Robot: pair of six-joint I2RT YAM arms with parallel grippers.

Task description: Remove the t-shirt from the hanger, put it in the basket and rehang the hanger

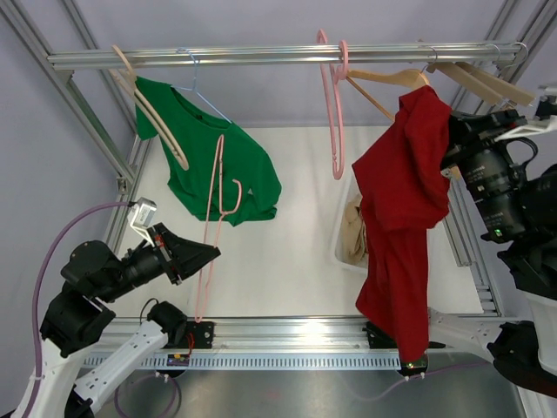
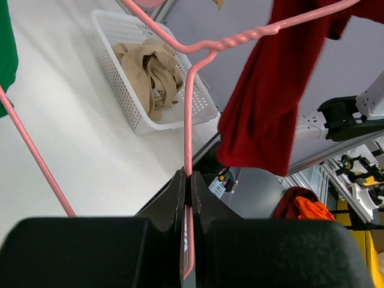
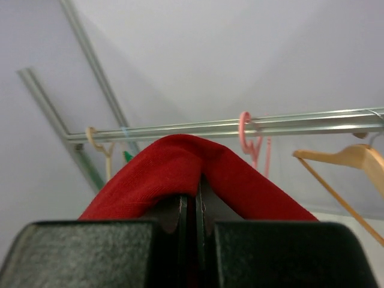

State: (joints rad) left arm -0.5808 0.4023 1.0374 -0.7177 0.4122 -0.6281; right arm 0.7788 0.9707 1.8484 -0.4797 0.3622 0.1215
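Both clenched: left end effector on pink hanger, right end effector on red t-shirt.

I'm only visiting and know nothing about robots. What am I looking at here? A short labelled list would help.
left fingers: shut on a pink wire hanger
right fingers: shut on the red t-shirt, which drapes over them
green t-shirt: hangs below the metal rail, on the left
white basket: on the table, holds beige cloth
wooden hanger: on the rail, looks bare from the right wrist
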